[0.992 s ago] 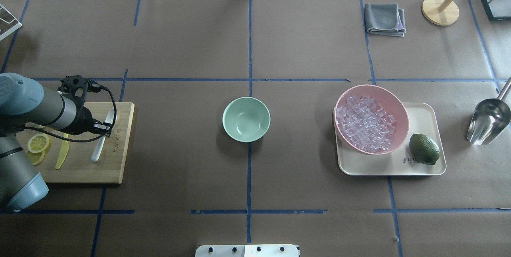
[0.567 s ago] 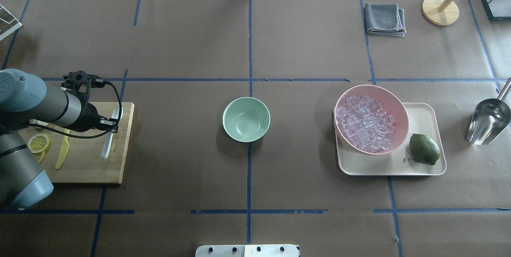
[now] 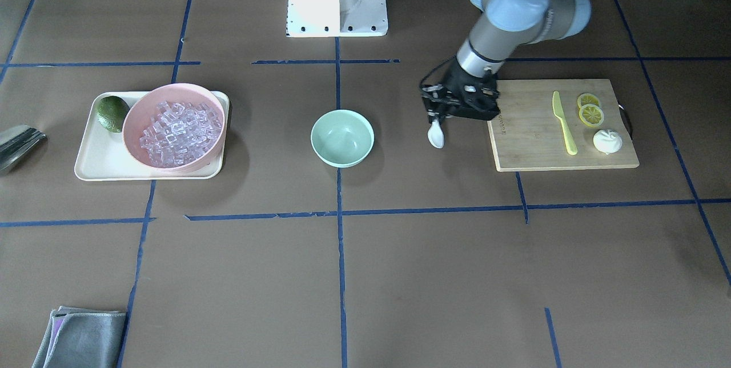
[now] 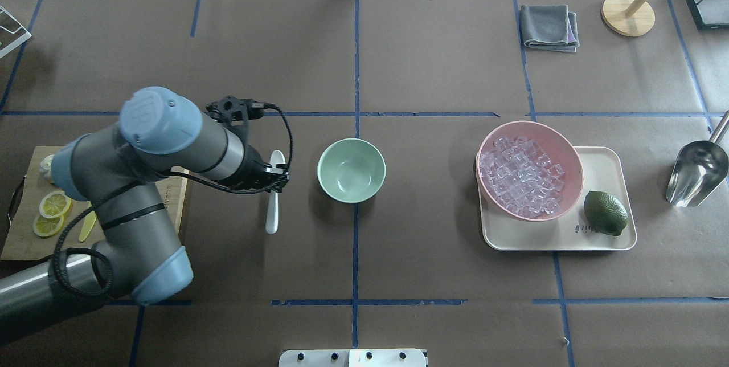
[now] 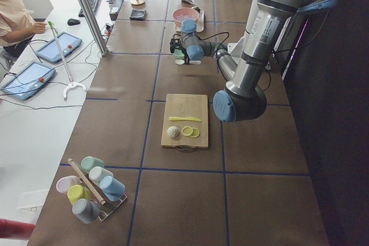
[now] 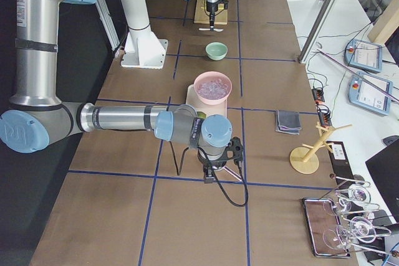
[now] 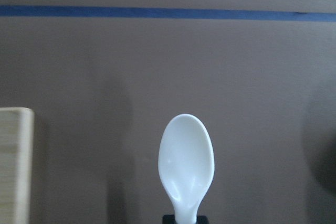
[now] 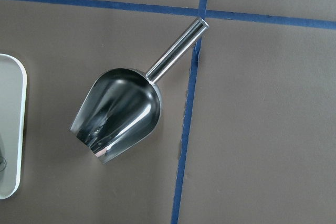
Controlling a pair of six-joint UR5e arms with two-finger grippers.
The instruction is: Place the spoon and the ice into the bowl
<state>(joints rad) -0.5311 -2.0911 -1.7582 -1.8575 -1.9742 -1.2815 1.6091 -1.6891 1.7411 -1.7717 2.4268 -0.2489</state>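
Observation:
The white spoon [image 4: 274, 207] is held in my left gripper [image 4: 275, 176], which is shut on its handle; it also shows in the front view [image 3: 436, 137] and the left wrist view [image 7: 186, 161]. The spoon hangs above the table, between the cutting board [image 3: 531, 128] and the mint-green bowl [image 4: 351, 170], a short way left of the bowl. The bowl is empty. The ice [image 4: 521, 176] fills the pink bowl [image 4: 548, 130] on the right. My right gripper [image 6: 210, 175] shows only in the exterior right view, so I cannot tell its state.
A metal scoop [image 4: 696, 173] lies at the far right, below the right wrist camera [image 8: 118, 114]. The pink bowl and an avocado [image 4: 605, 212] sit on a cream tray [image 4: 603, 167]. A yellow-green knife [image 3: 564, 125] and lemon slices [image 3: 590, 110] lie on the board. A grey cloth [image 4: 549, 27] lies at the back right.
My left arm has swung right, off the cutting board, carrying the spoon to a spot just left of the mint-green bowl. Nothing else has moved.

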